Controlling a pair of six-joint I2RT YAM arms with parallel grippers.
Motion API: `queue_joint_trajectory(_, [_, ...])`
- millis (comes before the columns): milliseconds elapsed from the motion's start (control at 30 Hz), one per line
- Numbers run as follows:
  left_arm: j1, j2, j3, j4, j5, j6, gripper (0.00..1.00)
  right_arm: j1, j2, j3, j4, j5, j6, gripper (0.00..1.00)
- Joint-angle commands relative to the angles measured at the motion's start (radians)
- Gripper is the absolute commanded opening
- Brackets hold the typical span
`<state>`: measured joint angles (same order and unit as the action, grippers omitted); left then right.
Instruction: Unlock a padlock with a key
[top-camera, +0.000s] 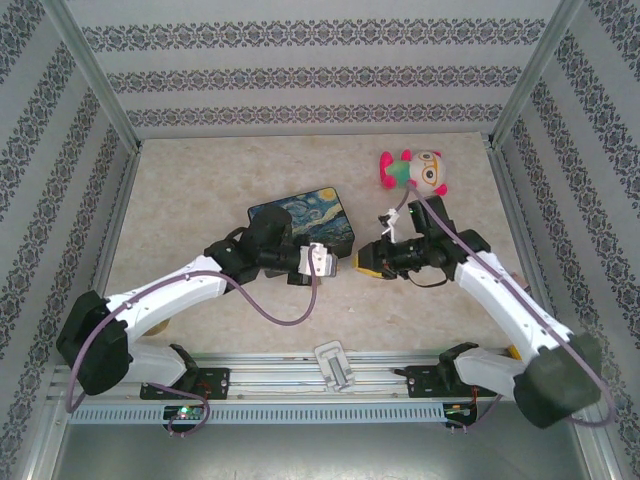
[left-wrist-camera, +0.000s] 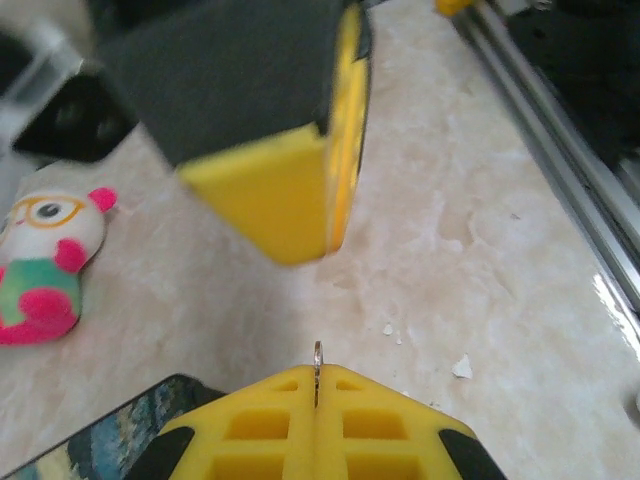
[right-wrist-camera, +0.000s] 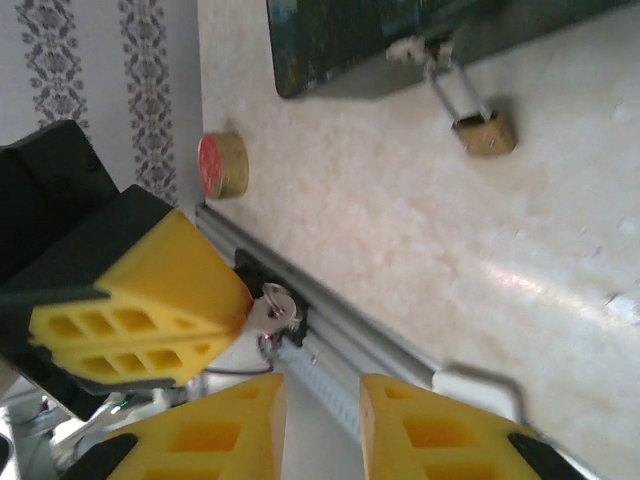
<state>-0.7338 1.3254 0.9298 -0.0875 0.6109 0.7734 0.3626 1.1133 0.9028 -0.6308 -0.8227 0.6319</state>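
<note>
Marbled beige table | boxy brass padlock | left fingers clamp thin key | right fingers apart

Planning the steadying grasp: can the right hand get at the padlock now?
Probably yes. The padlock lies on bare table ahead of the open right hand, shackle hooked to the tin's latch. The left hand, pinching the key, sits off to one side, not between them.

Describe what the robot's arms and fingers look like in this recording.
The left arm and right arm have white links with black joints and bases. A thin purple cable loops along each. Their fingers are yellow blocks with rectangular pockets.
</note>
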Motion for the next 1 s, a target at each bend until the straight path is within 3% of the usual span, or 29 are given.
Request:
queue_joint_trajectory(0, [-0.004, -0.041, -0.023, 0.1, -0.069, -0.259, 0.0, 0.02, -0.094, -0.023, 0.108, 0.174, -0.041, 0.28])
queue_joint_trajectory(67, [0.0, -0.048, -0.022, 0.119, -0.069, -0.383, 0.0, 0.055, -0.151, -0.063, 0.217, 0.222, -0.048, 0.31])
queue_joint_trajectory(167, [0.015, -0.053, -0.014, 0.125, -0.043, -0.561, 0.0, 0.106, -0.221, -0.119, 0.355, 0.281, -0.087, 0.46])
queue_joint_trajectory(367, [0.082, -0.093, -0.026, 0.139, 0.064, -0.776, 0.0, 0.114, -0.284, -0.28, 0.729, 0.217, -0.085, 0.42])
queue_joint_trajectory(633, [0.133, -0.138, -0.034, 0.125, 0.203, -0.828, 0.0, 0.111, -0.213, -0.306, 0.93, 0.018, -0.055, 0.39])
queue_joint_trajectory(967, [0.152, -0.179, -0.055, 0.107, 0.195, -0.829, 0.0, 0.146, -0.135, -0.258, 0.952, -0.051, -0.038, 0.39])
